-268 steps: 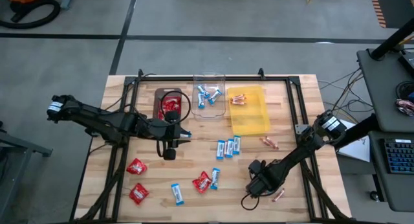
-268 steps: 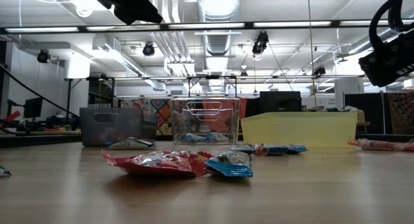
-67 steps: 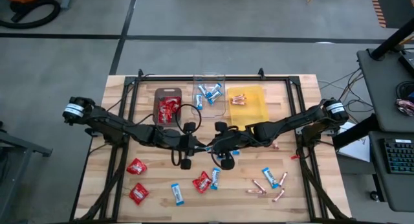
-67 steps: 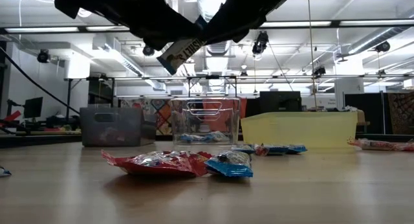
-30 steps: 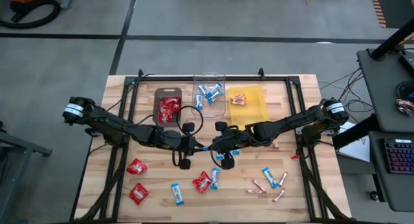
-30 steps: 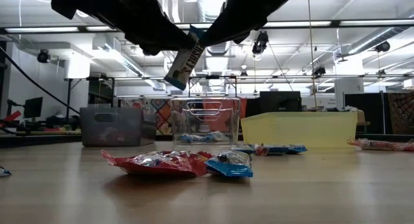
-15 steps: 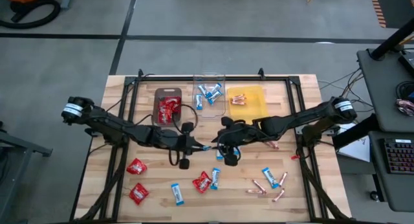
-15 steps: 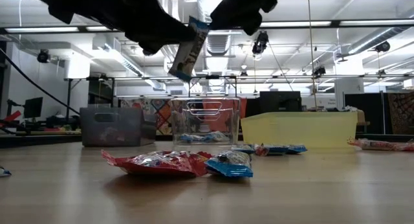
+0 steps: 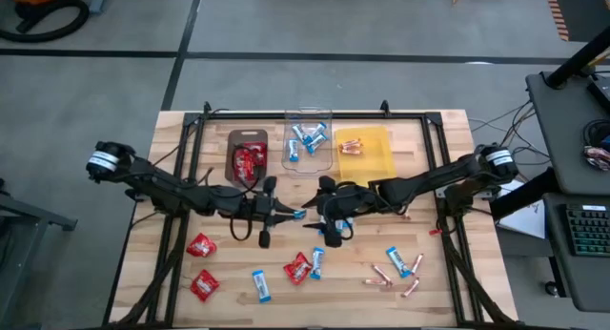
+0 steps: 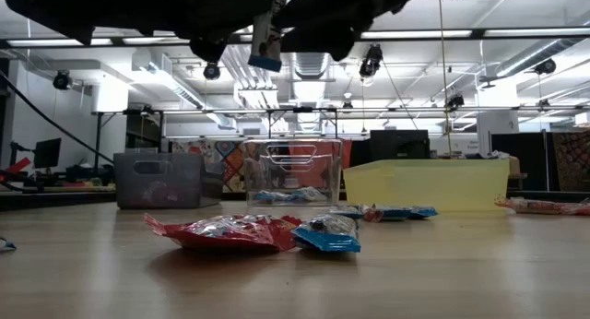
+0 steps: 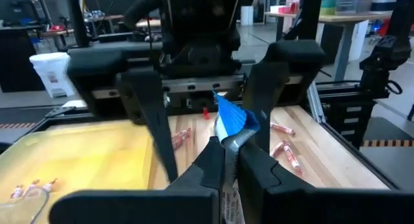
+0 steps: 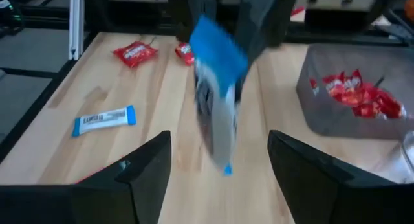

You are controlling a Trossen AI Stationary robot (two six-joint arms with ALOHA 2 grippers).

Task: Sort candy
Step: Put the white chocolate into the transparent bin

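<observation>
While the high view sets the left gripper (image 9: 294, 215) and right gripper (image 9: 319, 218) nearly tip to tip at mid-table, the blue-and-white bar (image 9: 299, 215) between them is only a speck there. From the low view both arms are dark shapes cut off at the top, the bar (image 10: 266, 35) hanging upright beneath them. Only the left wrist view shows the fingers (image 11: 208, 160) pinched shut on the bar (image 11: 231, 123), and the right wrist view shows its own fingers (image 12: 145, 164) spread wide and empty, the bar (image 12: 217, 94) blurred.

The wooden table (image 9: 448, 273) carries scattered candy (image 9: 297, 268) and three trays (image 9: 367, 168).
</observation>
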